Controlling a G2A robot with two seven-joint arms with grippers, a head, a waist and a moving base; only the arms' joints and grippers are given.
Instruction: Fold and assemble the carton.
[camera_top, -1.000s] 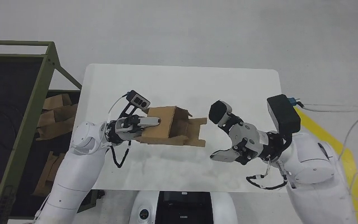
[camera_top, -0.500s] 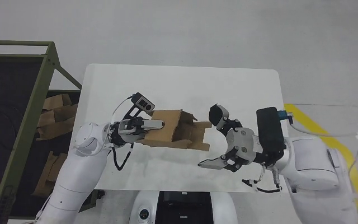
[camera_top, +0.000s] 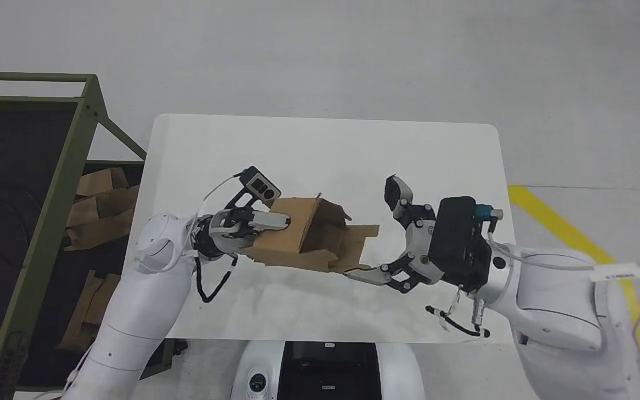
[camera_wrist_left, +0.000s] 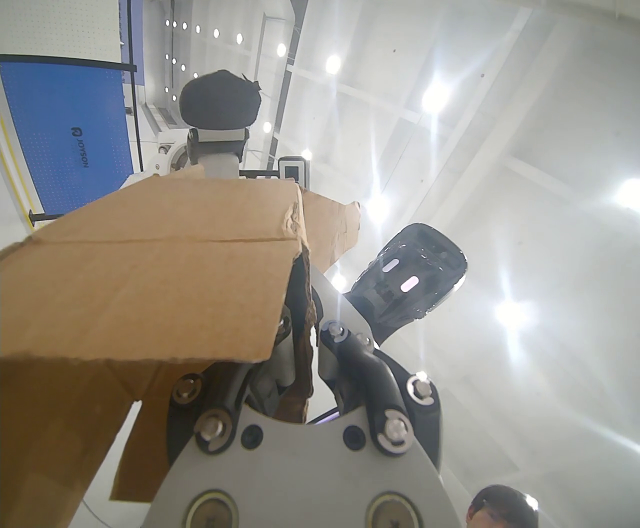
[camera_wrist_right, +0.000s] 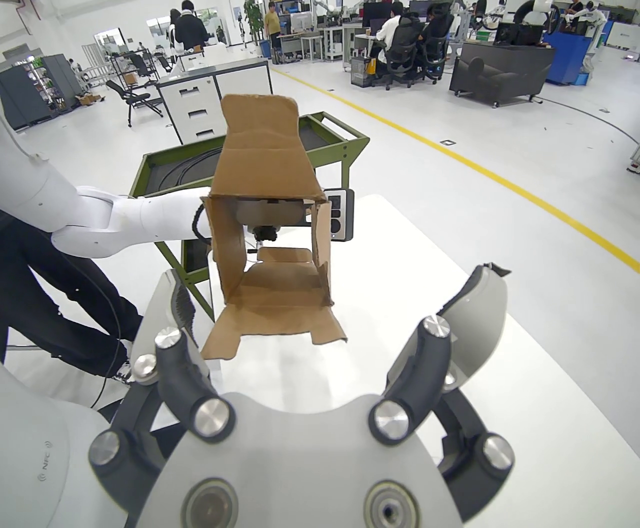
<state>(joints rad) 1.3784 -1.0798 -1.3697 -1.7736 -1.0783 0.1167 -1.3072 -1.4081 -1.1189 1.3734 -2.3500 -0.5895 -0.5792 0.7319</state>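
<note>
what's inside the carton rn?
Through the carton's open end: one finger of the left gripper under the top wall, nothing else. A far flap covers what's behind it.

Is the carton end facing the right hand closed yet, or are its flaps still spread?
Open. In the right wrist view the carton shows its hollow inside, and the flap nearest the table juts outward, unfolded.

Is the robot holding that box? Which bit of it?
Yes. The left gripper is shut on the brown cardboard carton, pinching one wall's edge at its end. The open right gripper holds nothing.
</note>
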